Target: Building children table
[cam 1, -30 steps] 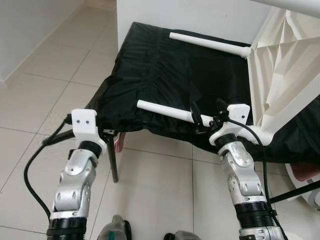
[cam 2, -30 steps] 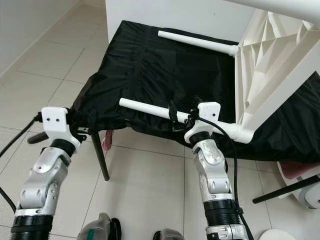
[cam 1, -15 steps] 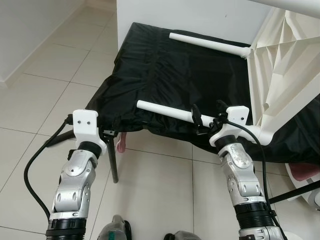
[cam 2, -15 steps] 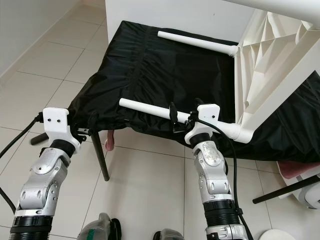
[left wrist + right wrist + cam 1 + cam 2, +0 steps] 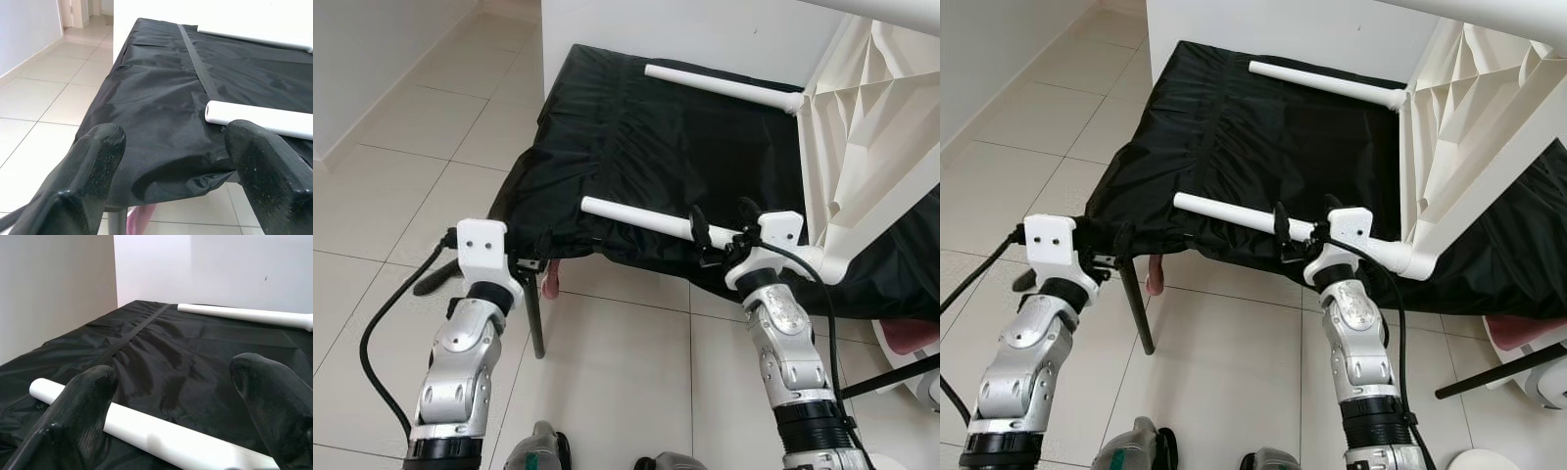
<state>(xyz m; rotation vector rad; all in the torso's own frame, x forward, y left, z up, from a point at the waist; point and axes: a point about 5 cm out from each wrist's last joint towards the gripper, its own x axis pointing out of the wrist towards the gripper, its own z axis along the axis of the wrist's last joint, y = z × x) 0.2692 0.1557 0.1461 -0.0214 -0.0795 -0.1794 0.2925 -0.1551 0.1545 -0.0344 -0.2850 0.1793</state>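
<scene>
Right hand (image 5: pixel 721 235) agape above the near table leg (image 5: pixel 651 219).

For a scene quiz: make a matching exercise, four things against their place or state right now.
Things:
1. near table leg
2. far table leg
3. left gripper
4. white tabletop

Descriptions:
A. open, at the black cloth's front corner
B. tipped on edge at the right
C. beneath the right gripper's open fingers
D. by the back wall

Pairs: 1-C, 2-D, 3-A, 4-B
</scene>
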